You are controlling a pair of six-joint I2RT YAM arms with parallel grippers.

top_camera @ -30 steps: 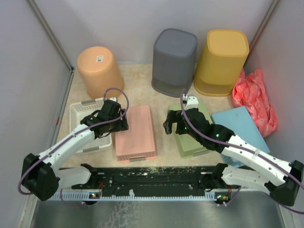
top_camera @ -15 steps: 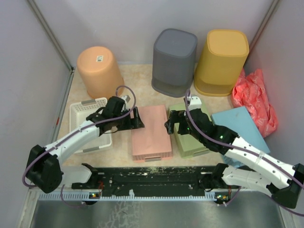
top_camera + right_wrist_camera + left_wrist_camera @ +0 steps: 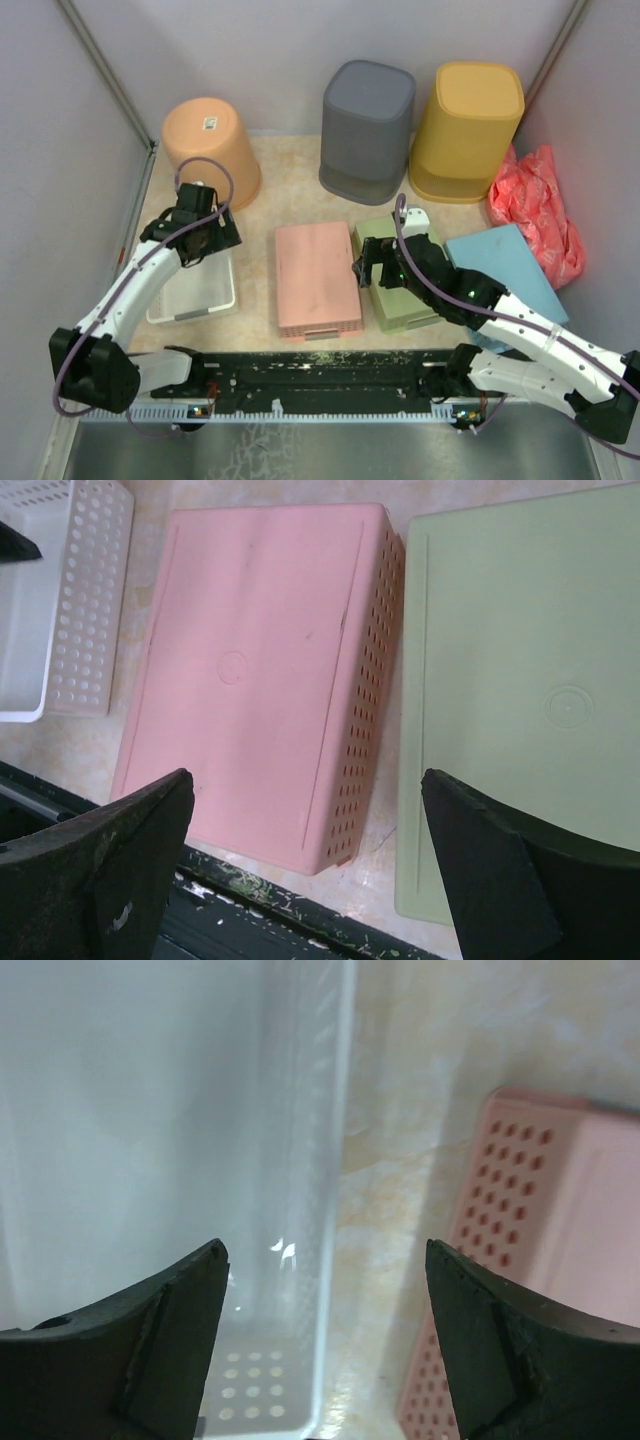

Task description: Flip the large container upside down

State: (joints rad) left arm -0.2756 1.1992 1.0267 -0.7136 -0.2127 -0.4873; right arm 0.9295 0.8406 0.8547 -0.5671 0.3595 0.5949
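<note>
The large container, a pink perforated basket, lies bottom up on the table between a white basket and a green one. My left gripper is open and empty. It hangs over the right wall of the white basket, which stands open side up, well left of the pink basket. My right gripper is open too, above the gap between the pink basket and the bottom-up green basket, touching neither.
An orange bucket, a grey bin and a yellow bin stand bottom up along the back wall. A red bag and a blue lid lie at the right. A black rail runs along the near edge.
The left gripper pushed the pink basket to the right, let go of it, opened wider and drew back left over the white basket. The right arm shifted slightly.
</note>
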